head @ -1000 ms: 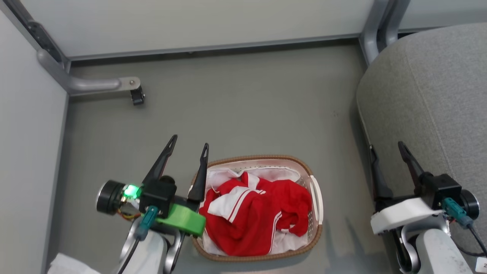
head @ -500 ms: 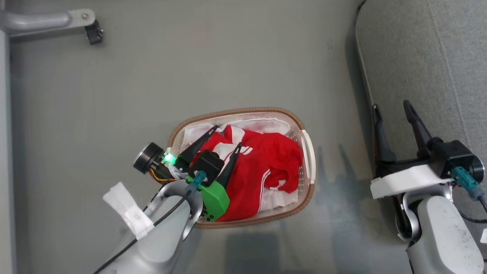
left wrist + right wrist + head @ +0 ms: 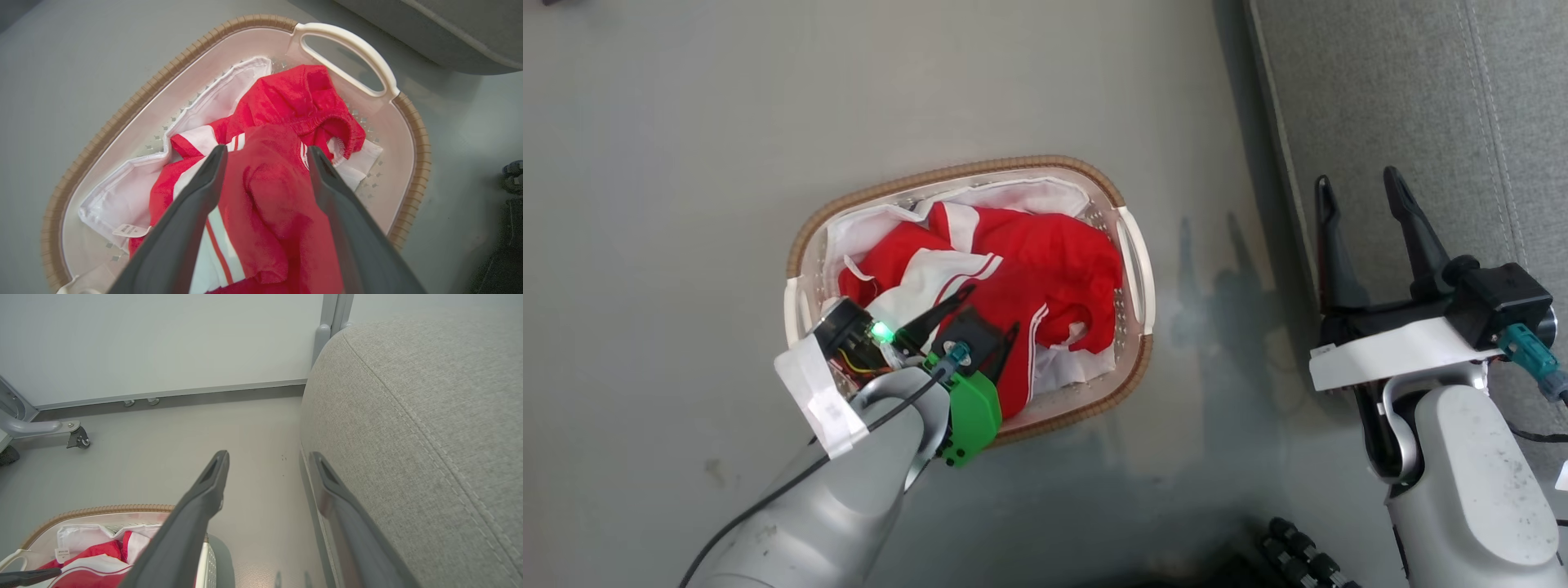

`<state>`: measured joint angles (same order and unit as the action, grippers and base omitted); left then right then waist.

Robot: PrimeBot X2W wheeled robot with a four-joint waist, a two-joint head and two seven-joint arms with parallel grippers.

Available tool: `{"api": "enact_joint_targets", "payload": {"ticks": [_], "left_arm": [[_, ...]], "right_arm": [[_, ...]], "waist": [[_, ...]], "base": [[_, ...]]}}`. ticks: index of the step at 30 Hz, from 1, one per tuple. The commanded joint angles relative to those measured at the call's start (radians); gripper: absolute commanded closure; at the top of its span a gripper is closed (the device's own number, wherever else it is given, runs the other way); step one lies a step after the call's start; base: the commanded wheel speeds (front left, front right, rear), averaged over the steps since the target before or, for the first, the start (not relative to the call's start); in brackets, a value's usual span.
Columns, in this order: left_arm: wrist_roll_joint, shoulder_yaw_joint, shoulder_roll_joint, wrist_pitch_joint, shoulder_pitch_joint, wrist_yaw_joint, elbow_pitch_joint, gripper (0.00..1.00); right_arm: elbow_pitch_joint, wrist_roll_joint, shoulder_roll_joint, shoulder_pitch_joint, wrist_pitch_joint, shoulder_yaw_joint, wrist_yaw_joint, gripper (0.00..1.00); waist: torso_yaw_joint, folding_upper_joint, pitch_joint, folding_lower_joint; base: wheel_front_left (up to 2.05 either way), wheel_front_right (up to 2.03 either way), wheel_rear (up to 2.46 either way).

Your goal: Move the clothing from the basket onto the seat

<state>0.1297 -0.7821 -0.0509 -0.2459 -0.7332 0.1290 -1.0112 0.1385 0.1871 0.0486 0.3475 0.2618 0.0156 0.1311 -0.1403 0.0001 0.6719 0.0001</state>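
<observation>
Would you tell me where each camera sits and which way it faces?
Head view: on the head, facing down at basket, clothing, seat; left claw and right claw show.
Left wrist view: left wrist, facing into basket along its open claw.
Right wrist view: right wrist, facing floor and seat along its open claw.
All share the basket.

I am holding my left end effector [image 3: 266, 152] spread apart over the basket [image 3: 122, 116], its two dark fingers straddling a raised fold of the red clothing [image 3: 294, 94]. The white liner [image 3: 222, 92] is showing beside the clothing, and the grey seat [image 3: 429, 32] is lying beyond the basket's white handle [image 3: 347, 41].
</observation>
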Motion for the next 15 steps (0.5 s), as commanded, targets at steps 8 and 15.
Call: {"api": "enact_joint_targets", "payload": {"ticks": [8, 15], "left_arm": [[0.014, 0.013, -0.016, 0.029, -0.088, -0.040, -0.136, 0.00], [0.036, 0.017, -0.009, 0.042, -0.102, -0.043, -0.196, 0.64]], "right_arm": [[0.000, 0.026, 0.003, 0.025, 0.005, 0.017, -0.001, 0.00], [0.005, 0.035, 0.003, 0.033, 0.005, 0.027, -0.001, 0.00]], "waist": [[-0.054, -0.0001, 0.082, -0.0001], [-0.054, -0.0001, 0.091, -0.0001]], "base": [[0.00, 0.00, 0.00], [0.00, 0.00, 0.00]]}}
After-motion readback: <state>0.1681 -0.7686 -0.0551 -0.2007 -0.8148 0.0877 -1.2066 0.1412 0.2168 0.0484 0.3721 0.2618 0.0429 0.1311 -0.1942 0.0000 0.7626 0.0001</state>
